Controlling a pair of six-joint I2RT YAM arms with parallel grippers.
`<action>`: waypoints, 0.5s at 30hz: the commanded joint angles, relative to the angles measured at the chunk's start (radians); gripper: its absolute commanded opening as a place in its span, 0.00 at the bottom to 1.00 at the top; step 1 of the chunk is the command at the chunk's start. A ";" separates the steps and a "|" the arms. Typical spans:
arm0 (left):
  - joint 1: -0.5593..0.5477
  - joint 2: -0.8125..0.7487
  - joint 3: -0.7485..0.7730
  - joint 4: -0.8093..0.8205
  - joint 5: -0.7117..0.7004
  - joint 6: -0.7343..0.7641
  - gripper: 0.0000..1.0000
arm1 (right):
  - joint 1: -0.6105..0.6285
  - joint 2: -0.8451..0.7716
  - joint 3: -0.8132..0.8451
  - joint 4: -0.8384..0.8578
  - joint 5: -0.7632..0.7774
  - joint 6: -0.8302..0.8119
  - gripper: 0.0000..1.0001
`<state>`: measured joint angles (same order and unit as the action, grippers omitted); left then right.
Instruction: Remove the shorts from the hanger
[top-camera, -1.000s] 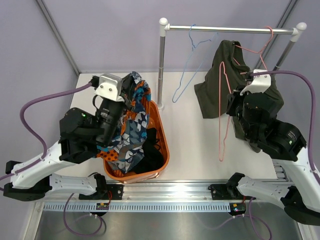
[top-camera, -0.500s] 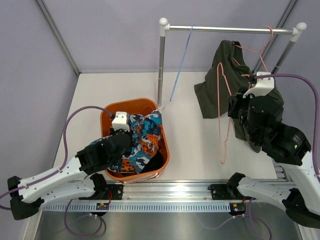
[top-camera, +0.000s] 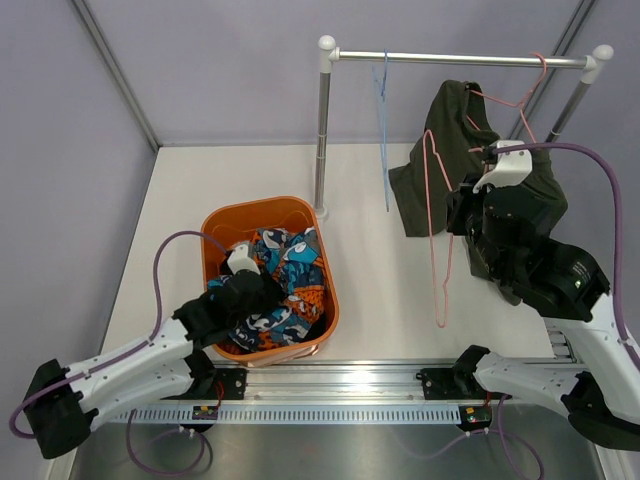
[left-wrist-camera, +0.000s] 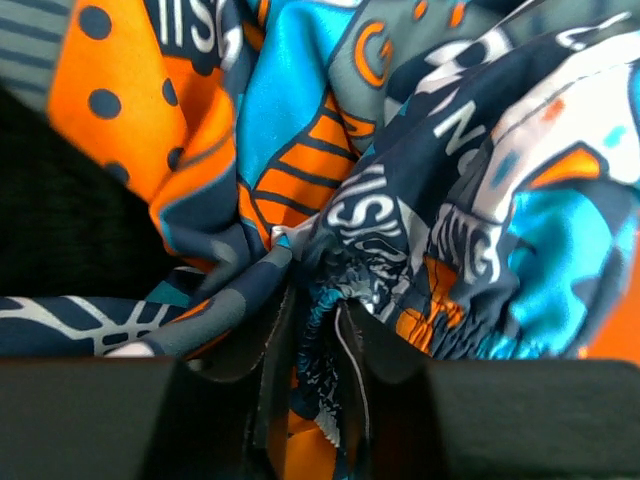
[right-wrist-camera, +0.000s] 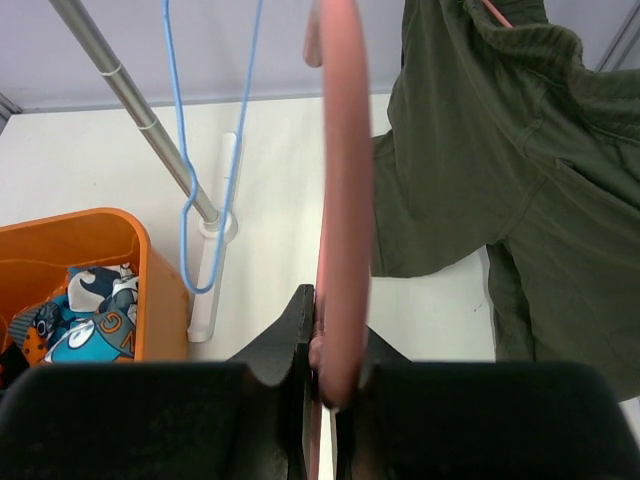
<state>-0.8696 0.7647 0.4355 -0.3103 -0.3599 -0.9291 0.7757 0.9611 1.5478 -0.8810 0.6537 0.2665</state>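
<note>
Patterned blue-and-orange shorts (top-camera: 285, 270) lie bunched in the orange basket (top-camera: 240, 212). My left gripper (top-camera: 258, 292) is down in the basket, opening on a fold of these shorts (left-wrist-camera: 400, 200), with its fingertips (left-wrist-camera: 352, 340) letting go of the cloth. A bare blue hanger (top-camera: 383, 110) hangs on the rail (top-camera: 460, 60). A pink hanger (top-camera: 432, 200) carrying a dark green garment (top-camera: 455, 130) hangs at the rail's right end. My right gripper (top-camera: 456, 212) is shut on the wire of a second, bare pink hanger.
The rail's left post (top-camera: 323, 130) stands just behind the basket. Dark clothes fill the rest of the basket (top-camera: 310, 315). The green garment (right-wrist-camera: 500, 160) hangs down to the table on the right. Purple walls enclose the table.
My left arm has lowered the patterned shorts from above the basket down into it. The blue hanger has swung to hang straight. My right gripper has shifted the bare pink hanger slightly left.
</note>
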 joint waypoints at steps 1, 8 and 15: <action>0.026 0.068 -0.029 0.125 0.168 -0.060 0.26 | -0.007 0.002 0.023 0.004 -0.017 0.010 0.00; 0.032 -0.016 0.034 0.036 0.133 0.021 0.49 | -0.007 0.010 0.055 -0.024 -0.017 0.000 0.00; 0.030 -0.131 0.196 -0.104 0.096 0.168 0.99 | -0.007 0.054 0.084 0.003 -0.054 -0.064 0.00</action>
<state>-0.8379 0.6613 0.5407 -0.3756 -0.2539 -0.8455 0.7757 0.9913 1.5967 -0.9161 0.6292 0.2501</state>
